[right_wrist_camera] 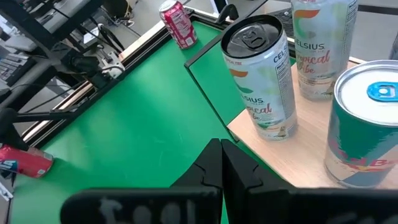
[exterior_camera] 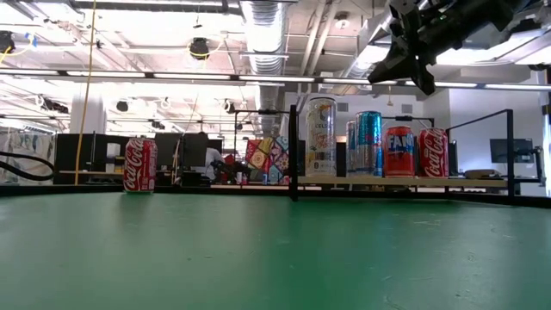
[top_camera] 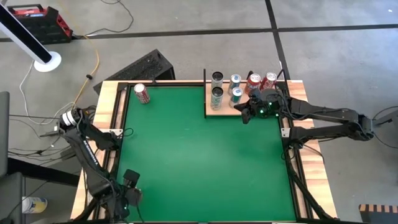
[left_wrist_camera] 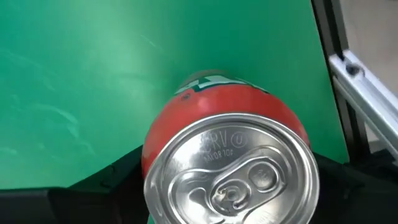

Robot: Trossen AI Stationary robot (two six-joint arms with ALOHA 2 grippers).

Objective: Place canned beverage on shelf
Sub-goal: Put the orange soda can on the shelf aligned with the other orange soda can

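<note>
Red can (left_wrist_camera: 224, 155) between left end effector (top_camera: 127, 198) fingers

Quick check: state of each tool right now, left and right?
Left tool: around a red can; firm grip cannot be told.
Right tool: shut, empty, by the shelf.

Red can (left_wrist_camera: 227, 165) fills left wrist view, base cut off; left pincer fingers dark on either side.

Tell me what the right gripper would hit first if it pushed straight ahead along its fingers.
Probably the green surface just beside the shelf edge. The right gripper is shut, and the nearest Celsius can stands close to that line, so depth is uncertain.
</note>
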